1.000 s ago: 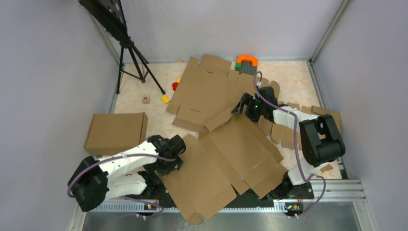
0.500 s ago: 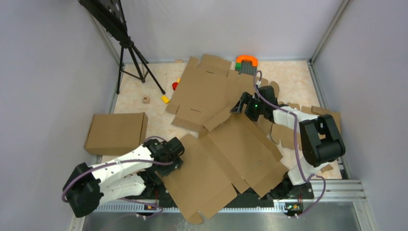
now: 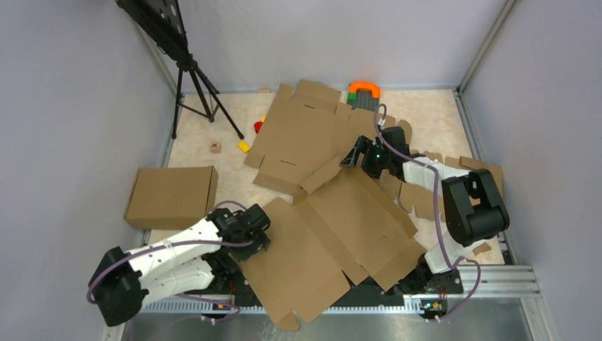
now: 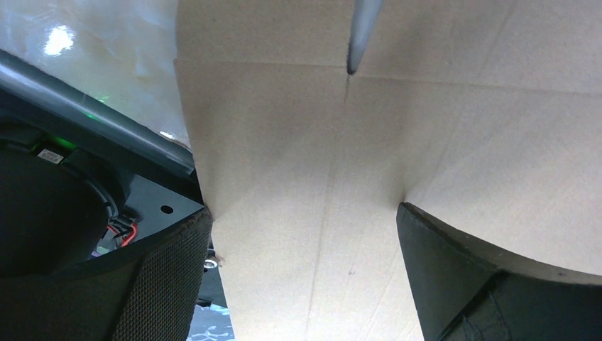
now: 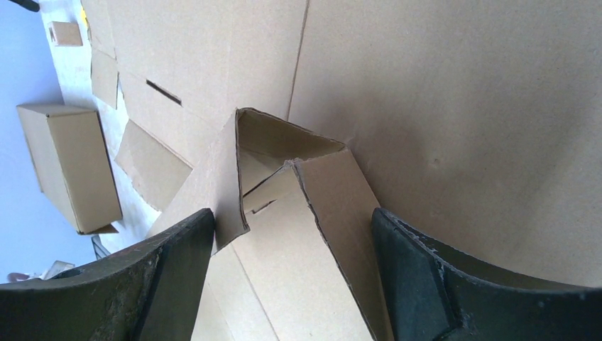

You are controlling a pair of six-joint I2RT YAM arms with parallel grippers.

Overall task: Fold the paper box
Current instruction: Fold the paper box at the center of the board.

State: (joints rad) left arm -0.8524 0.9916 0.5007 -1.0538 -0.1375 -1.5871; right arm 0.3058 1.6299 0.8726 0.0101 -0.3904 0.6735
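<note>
**Progress slight, most folds left to make**

Paper box (image 3: 334, 234) lay near the centre of the table (image 3: 199, 142), its near corner reaching over the metal rail (image 3: 497, 280). By my reading almost all the work remained. The main panels lay flat and open and only the long right wall stood partly raised. A flap (image 5: 284, 163) at the far corner was lifted and creased into a small tent.

The right gripper (image 5: 291, 284) hung over that flap with its jaws apart, the fold between them and not pinched. The left gripper (image 4: 305, 277) sat at the sheet's left edge, its jaws likewise spread, with cardboard running between them.

Room looked tight. A second cardboard sheet (image 3: 302, 131) met or overlapped the far edge, and scraps (image 3: 419, 199) crowded the right side. A closed carton (image 3: 170, 195) stood to the left, apart from the box.
</note>
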